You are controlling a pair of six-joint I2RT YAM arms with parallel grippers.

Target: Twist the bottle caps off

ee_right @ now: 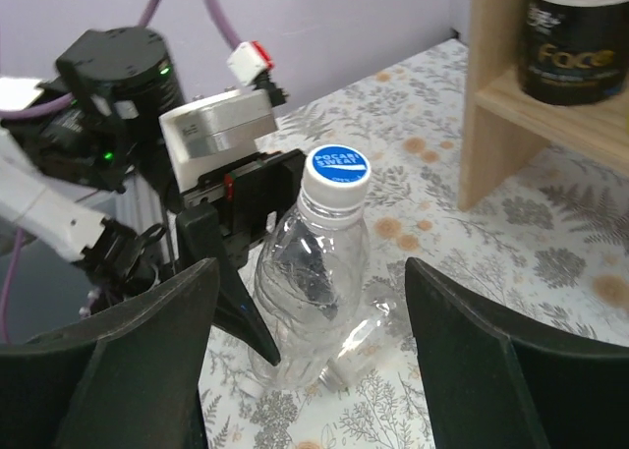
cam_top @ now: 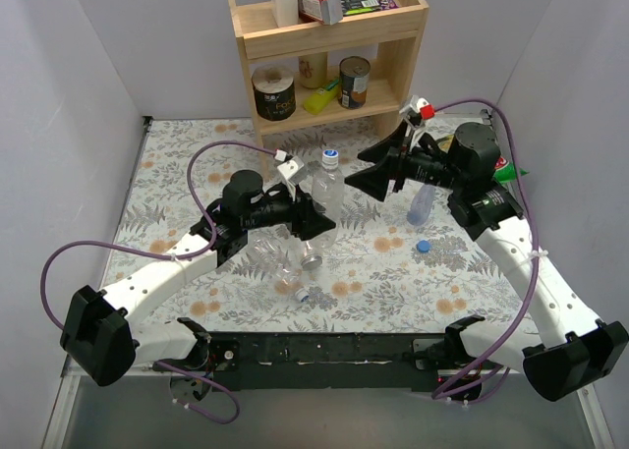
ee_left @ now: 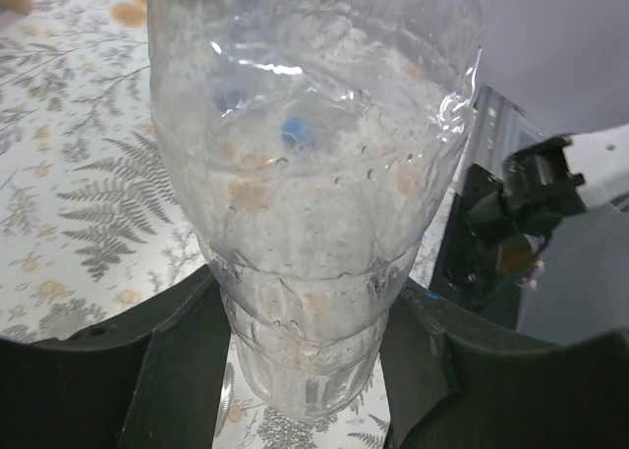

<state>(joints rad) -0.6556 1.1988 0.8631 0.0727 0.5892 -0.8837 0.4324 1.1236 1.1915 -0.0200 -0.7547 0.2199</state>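
Table (cam_top: 197, 154) under a fern-and-flower cloth, white walls on three sides, wooden shelf (cam_top: 329, 46) at the far edge.

Item 1: upright bottle (cam_top: 322, 189), colourless and crinkled, near the table's middle, with its blue-and-white cap (cam_top: 330, 158) screwed on.

Item 2: left arm, reaching in from the near left corner with the forearm low. The left gripper (cam_top: 316, 216) is clamped on the upright bottle's lower body.

Item 3: right arm, elbow raised and wrist turned toward the upright bottle. The right gripper (cam_top: 356, 174) has its fingers spread wide, level with the cap and just short of it, touching nothing.

Item 4: blue-tinted bottle (cam_top: 421, 205), beyond the right gripper from the upright bottle. A loose blue cap (cam_top: 423, 245) lies just nearer than it.

Item 5: lying bottles (cam_top: 285, 262), on the near side of the upright bottle.

Only the right wrist view reads the cap's "POCARI SWEAT" print. Only the left wrist view shows droplets inside the bottle wall. Only the top view shows items 4.
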